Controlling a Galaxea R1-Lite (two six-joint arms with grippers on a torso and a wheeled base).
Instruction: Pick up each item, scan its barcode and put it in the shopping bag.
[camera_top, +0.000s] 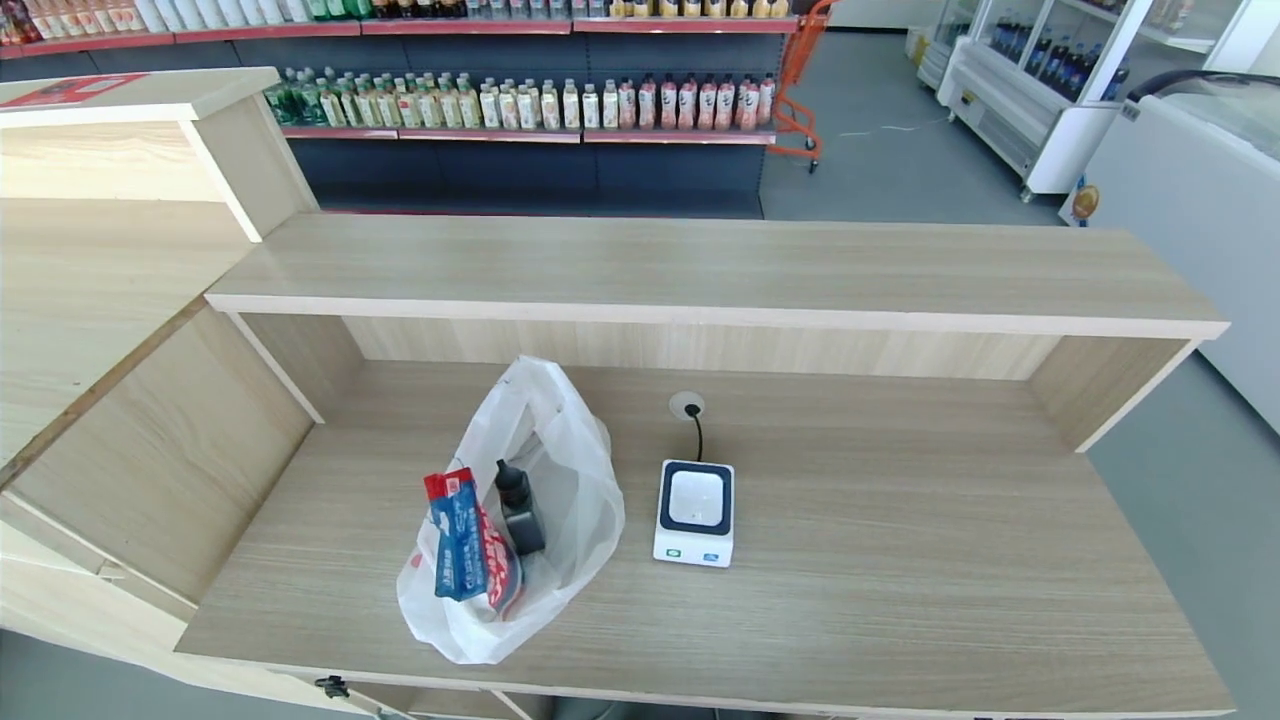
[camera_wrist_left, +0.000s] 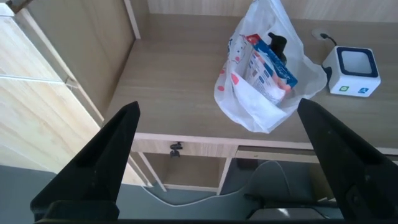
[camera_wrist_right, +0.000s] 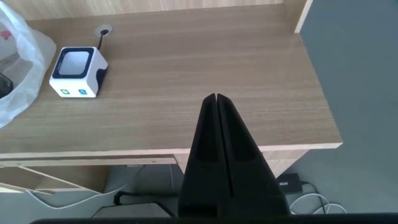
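Work seems almost finished: a red-and-blue packet (camera_top: 465, 545) and a dark bottle (camera_top: 520, 510) stand inside the shopping bag (camera_top: 582, 480) just beside the scanner (camera_top: 695, 512) on the counter (camera_top: 900, 540), while the left gripper (camera_wrist_left: 219, 104) hangs spread wide and the right gripper (camera_wrist_right: 214, 98) pressed together, both holding nothing.

The light wood-grain tabletop (camera_top: 900, 560) carries a white plastic shopping bag (camera_top: 590, 500), slumped left of centre with its mouth open. Just to its right, not touching it, sits a white barcode scanner (camera_top: 695, 512). Its black cable (camera_top: 696, 436) runs back into a round grommet hole (camera_top: 686, 405) in the board.
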